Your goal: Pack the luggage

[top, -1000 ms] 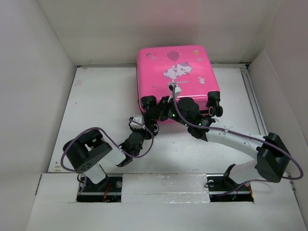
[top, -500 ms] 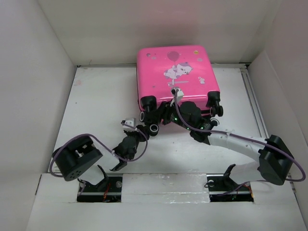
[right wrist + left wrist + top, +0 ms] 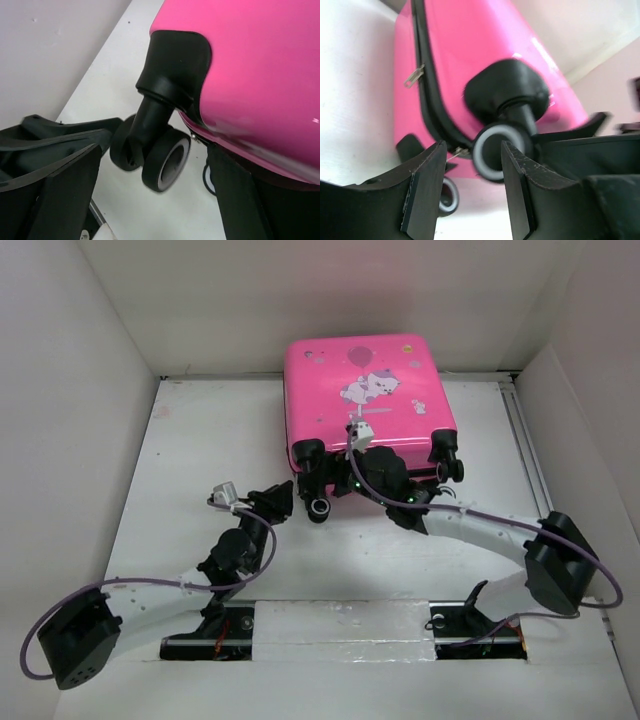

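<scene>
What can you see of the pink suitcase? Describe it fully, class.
The luggage is a glossy bright-pink hard shell, closed, lying flat on the table by the far wall, cartoon print facing up. A black zip band with a metal pull runs round its seam. Black wheels sit at its near end. Open, the left hand and right hand each frame a wheel; no contact shows.

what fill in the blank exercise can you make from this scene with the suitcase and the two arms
The small bright-pink hard-shell suitcase lies on the white table with its lid ____. Its cartoon print faces ____. The right gripper has its jaws wide ____. In both wrist views a black ____ of the suitcase shows in the gap between the jaws.
Missing words: closed; up; open; wheel.
</scene>
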Robot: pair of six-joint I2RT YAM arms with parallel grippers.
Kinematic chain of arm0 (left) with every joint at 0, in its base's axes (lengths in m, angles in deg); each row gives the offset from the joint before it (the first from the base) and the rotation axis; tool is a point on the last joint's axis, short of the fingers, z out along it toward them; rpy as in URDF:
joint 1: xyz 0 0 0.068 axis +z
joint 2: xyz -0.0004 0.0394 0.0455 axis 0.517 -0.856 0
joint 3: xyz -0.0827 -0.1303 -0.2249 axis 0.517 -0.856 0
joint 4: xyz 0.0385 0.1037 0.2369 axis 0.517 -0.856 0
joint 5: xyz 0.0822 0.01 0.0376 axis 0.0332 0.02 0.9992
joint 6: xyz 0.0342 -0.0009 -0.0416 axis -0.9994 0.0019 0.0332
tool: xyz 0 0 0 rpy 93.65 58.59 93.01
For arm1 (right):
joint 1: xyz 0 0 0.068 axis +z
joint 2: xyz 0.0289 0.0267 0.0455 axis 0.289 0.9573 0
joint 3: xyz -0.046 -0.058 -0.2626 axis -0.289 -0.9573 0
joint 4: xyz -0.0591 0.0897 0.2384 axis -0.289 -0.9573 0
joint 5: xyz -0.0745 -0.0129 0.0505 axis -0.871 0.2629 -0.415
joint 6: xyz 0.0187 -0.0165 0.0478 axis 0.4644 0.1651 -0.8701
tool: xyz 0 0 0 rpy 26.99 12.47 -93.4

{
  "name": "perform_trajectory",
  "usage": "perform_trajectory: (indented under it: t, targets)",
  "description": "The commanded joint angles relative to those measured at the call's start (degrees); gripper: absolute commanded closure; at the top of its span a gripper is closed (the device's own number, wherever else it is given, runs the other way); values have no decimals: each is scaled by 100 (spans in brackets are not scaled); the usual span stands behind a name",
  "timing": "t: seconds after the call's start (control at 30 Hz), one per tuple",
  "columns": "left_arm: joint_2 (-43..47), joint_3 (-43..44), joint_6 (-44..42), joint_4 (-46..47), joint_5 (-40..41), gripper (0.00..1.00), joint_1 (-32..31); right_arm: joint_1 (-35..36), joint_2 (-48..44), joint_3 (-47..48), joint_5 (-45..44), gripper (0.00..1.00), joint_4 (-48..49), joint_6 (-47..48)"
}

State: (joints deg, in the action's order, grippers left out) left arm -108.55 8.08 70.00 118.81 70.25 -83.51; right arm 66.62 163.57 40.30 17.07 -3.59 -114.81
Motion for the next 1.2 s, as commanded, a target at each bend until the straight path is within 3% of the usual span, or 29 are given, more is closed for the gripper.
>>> perform_trajectory:
  t: [0.0, 0.07, 0.13, 0.37, 0.4, 0.43, 0.47, 0.6, 0.67, 1.03, 1.07, 1.13, 1.17]
  targets:
    - [440, 526, 258, -979, 140, 57, 26, -16, 415, 572, 291, 7, -74, 169]
    - [501, 737, 179, -1172, -61, 57, 26, -16, 680, 644, 449, 7, 82, 169]
    - [502, 1035, 249, -1618, -114, 57, 26, -16, 750, 574, 449, 16, 416, 108]
    - [440, 1388, 302, -2166, -62, 57, 26, -16, 1190, 986, 151, 15, -13, 195]
    - [493, 1388, 302, -2219, -114, 57, 26, -16, 1190, 986, 81, 19, -13, 195]
    - [493, 1449, 302, -2219, -228, 57, 26, -16, 1190, 917, -85, 29, -13, 195]
    - [493, 1450, 302, -2271, -298, 57, 26, -16, 1190, 846, -200, 46, -13, 195]
    - [379, 1634, 302, -2272, -711, 57, 26, -139, 753, 522, -526, 78, -214, 300]
    - [195, 1635, 302, -2272, -984, 57, 26, -296, 453, 119, -526, 83, -215, 301]
    - [-447, 2056, 355, -2219, -2241, 57, -61, -1307, -2429, -1570, -219, 84, -1154, 600]
    - [-500, 2126, 355, -2219, -2241, 57, -123, -1369, -2814, -1650, -219, 78, -1268, 600]
    - [-570, 2179, 224, -2167, -2346, 57, -281, -1536, -3176, -1834, -271, 55, -1611, 600]
    - [-666, 2258, 223, -2114, -2477, 57, -282, -1537, -3343, -1887, -271, 30, -1699, 600]
